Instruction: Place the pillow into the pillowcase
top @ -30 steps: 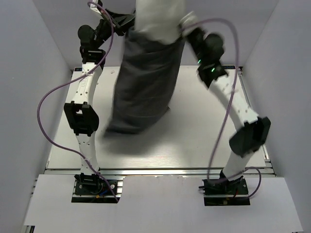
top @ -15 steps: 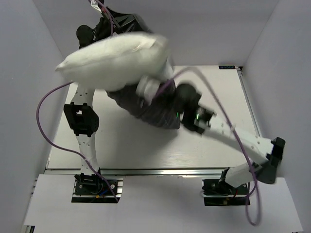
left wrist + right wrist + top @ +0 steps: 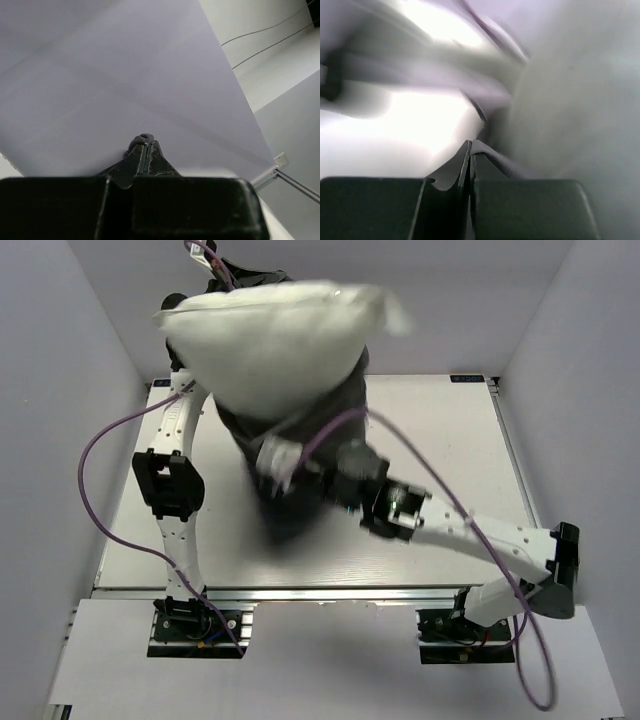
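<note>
Your right gripper [image 3: 470,147] is clenched on limp pillowcase [image 3: 335,405] cloth; left gripper [image 3: 144,145] clenched, catch unclear. Pillow [image 3: 280,335], soft and light, bulges above the right fingers [image 3: 460,167], seemingly part-sheathed. Pinch the hem.

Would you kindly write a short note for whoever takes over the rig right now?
Left gripper: shut, a dark scrap of fabric pinched at its tips, apparently the pillowcase.
Right gripper: shut on a thin dark fold, likely the same case; view blurred.
Pillow: held up above the table, its wide top bulging out of the case.
Done: lower part seems inside. Left: work the rest in, set it down.
</note>
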Available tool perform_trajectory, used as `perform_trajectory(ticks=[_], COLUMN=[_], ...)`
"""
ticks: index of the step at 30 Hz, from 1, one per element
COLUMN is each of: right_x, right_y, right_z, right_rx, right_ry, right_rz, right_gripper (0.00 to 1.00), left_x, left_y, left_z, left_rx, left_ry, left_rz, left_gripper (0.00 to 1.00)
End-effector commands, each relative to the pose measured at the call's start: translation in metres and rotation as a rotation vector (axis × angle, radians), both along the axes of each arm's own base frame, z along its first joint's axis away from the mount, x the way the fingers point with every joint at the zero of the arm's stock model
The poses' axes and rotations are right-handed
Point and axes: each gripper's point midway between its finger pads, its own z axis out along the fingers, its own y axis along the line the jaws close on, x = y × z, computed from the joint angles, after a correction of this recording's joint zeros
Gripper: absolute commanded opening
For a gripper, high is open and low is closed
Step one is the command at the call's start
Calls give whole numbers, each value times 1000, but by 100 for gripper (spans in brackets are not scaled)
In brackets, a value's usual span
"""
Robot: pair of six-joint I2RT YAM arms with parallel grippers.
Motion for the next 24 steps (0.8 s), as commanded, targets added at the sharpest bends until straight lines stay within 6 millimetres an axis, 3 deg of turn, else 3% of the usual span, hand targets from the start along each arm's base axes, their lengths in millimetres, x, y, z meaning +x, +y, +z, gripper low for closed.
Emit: perform_trajectory(ticks=[1,2,3,4,5,6,7,8,9,11,12,13,14,15,16,17,18,21,22,23,24], right_x=[-64,-34,14,84,120,159,194,207,210,182,123,94,48,-17,-63,-72,-67,24,97,127,172], right_y=[-44,-62,-67,-123,-153,-177,-234,-248,-253,-200,-189,-106,-81,-86,-38,-36,-35,-71,-117,-144,-202], right_z=[140,157,148,154,160,181,191,201,218,217,245,189,178,189,140,134,127,129,141,152,161], right_rx=[301,314,289,314,334,378,469,515,535,499,515,442,375,397,319,307,293,313,330,355,399], right_ry=[-319,-331,-293,-264,-257,-263,-207,-171,-147,-80,-126,-69,-174,-263,-209,-177,-143,-150,-171,-178,-172], right_rz=[91,21,-58,-236,-344,-432,-528,-547,-549,-371,-285,-122,-11,91,225,222,197,-43,-225,-314,-461], right_gripper=[0,0,0,0,0,0,0,0,0,0,0,0,0,0,0,0,0,0,0,0,0], left_x=[-33,-33,-34,-35,-36,-35,-36,-37,-37,-36,-37,-36,-36,-36,-36,-37,-37,-38,-38,-38,-38], left_y=[10,10,10,11,11,11,12,11,11,10,9,9,9,9,9,9,9,9,9,9,9], left_z=[53,53,54,56,56,57,58,60,60,60,61,60,61,60,60,60,59,60,59,59,60], left_rx=[-71,-72,-73,-74,-74,-78,-82,-85,-86,-90,-89,-89,-91,-89,-88,-89,-87,-89,-87,-87,-88], left_ry=[-118,-118,-120,-123,-128,-127,-130,-133,-133,-129,-133,-130,-132,-131,-131,-134,-131,-131,-130,-130,-130], left_rz=[45,44,45,44,43,47,48,49,48,49,46,44,43,42,41,41,41,42,40,40,39], left_gripper=[0,0,0,0,0,0,0,0,0,0,0,0,0,0,0,0,0,0,0,0,0])
